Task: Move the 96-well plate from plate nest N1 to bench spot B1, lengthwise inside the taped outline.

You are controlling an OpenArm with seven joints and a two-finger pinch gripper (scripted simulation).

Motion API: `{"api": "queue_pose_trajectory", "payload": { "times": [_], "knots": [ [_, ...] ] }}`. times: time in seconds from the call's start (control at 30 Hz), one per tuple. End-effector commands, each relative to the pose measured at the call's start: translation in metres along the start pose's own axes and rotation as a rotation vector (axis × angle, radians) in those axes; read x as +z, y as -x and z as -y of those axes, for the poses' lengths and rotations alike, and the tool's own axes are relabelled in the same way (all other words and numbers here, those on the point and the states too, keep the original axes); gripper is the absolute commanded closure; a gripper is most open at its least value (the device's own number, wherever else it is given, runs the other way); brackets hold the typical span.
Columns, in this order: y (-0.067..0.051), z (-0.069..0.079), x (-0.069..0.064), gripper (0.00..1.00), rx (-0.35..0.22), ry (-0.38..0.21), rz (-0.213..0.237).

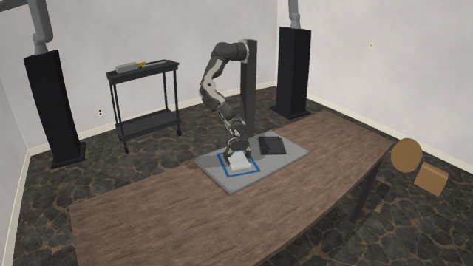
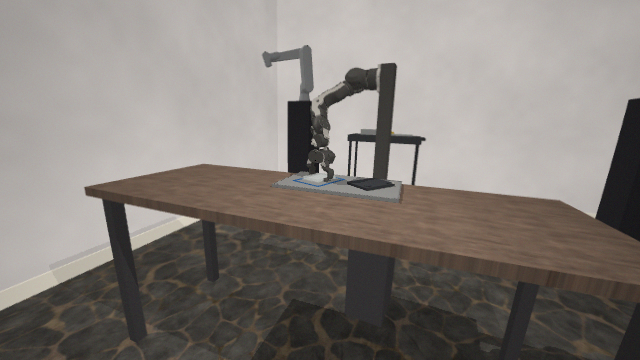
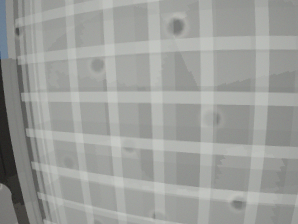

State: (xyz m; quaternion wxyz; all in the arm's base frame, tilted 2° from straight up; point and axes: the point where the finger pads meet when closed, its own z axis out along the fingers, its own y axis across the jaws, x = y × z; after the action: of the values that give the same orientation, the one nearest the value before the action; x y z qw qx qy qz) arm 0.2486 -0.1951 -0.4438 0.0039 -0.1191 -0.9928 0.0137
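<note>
The white 96-well plate [image 1: 239, 160] lies inside the blue taped outline [image 1: 238, 165] on the grey deck [image 1: 252, 159], its long sides along the outline's long sides. My gripper [image 1: 238, 151] stands over the plate's far end with a finger on each side, shut on the plate. In the exterior view the plate [image 2: 315, 177] sits low at deck level under the gripper [image 2: 324, 172]. The wrist view is filled by the plate's well grid [image 3: 160, 116], with a strip of blue tape [image 3: 5, 10] at the left edge. The black plate nest [image 1: 272, 145] stands empty to the right.
The arm's dark column [image 1: 248, 86] rises right behind the deck. A black cart [image 1: 145, 97] and two tall black stands [image 1: 293, 72] are on the floor beyond the table. A cardboard box and disc [image 1: 419, 166] lie at the right.
</note>
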Motion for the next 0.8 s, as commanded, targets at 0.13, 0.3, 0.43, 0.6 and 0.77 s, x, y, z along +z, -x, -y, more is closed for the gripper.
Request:
{"api": "queue_pose_trajectory", "payload": {
  "times": [0.13,0.3,0.43,0.6,0.77],
  "knots": [
    [0.0011,-0.0007,-0.0012,1.00,-0.001,-0.001,0.001],
    [0.0013,-0.0009,-0.0014,1.00,0.000,0.000,0.001],
    [0.0013,-0.0009,-0.0014,1.00,0.000,0.000,0.001],
    [0.0013,-0.0009,-0.0014,1.00,0.000,0.000,0.001],
    [-0.0005,-0.0016,0.0024,1.00,-0.002,0.006,-0.002]
  ]
}}
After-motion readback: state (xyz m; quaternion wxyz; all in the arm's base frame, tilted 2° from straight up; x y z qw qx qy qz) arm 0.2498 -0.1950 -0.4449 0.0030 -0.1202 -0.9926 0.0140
